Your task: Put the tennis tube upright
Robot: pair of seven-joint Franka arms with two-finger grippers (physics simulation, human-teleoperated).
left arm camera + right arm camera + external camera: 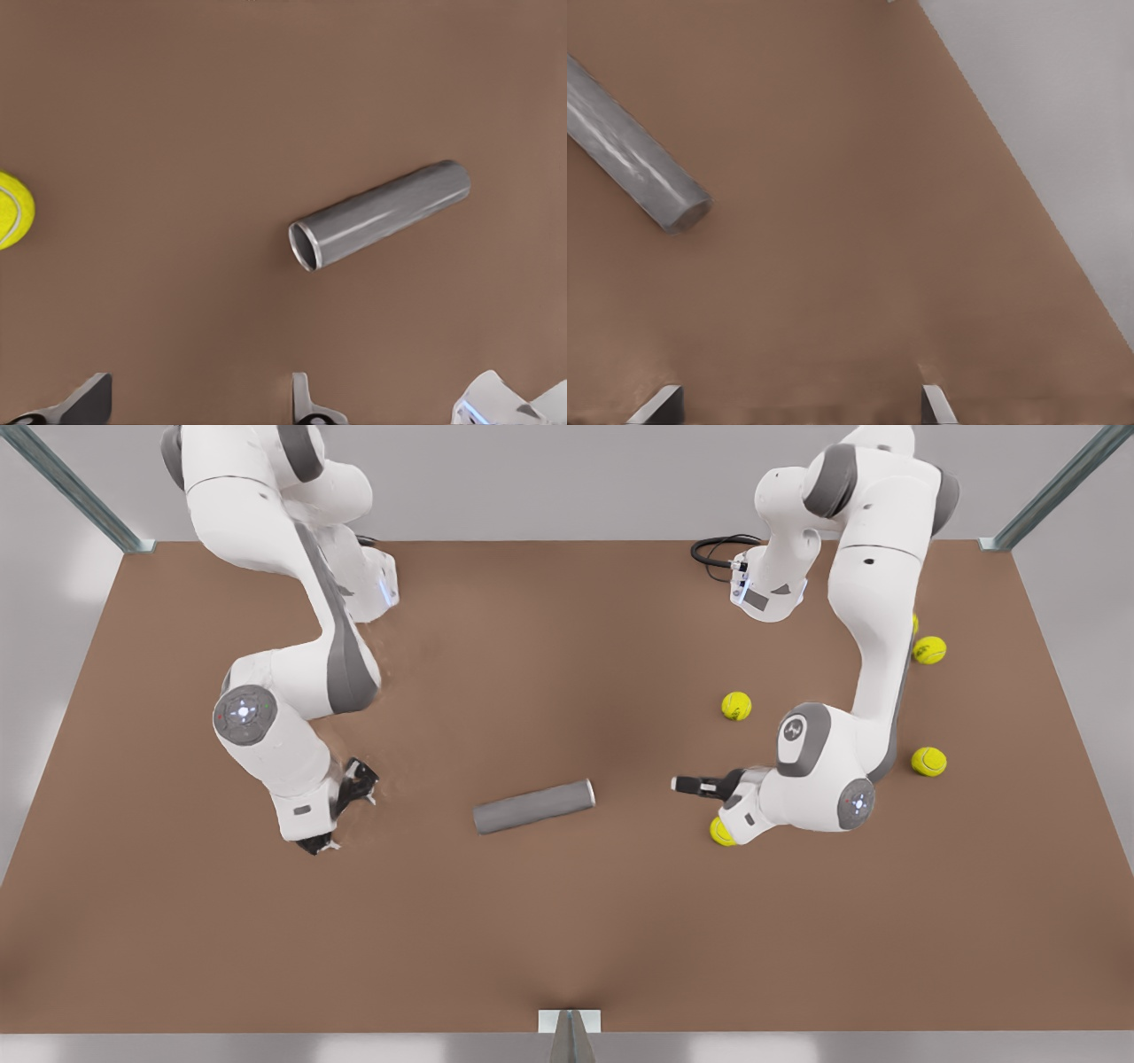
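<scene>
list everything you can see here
tube: one, grey, lying flat mid-table between the two grippers
tennis balls: five, yellow-green, on the front view's right side around that arm; one is partly hidden by the arm
cable: one, black, looped at the far table edge
table: one, brown
frame posts: grey metal, at the table's edges
left gripper: black fingers, open, low on the front view's right, facing the tube's open end
right gripper: black fingers, open, low on the front view's left, apart from the tube
</scene>
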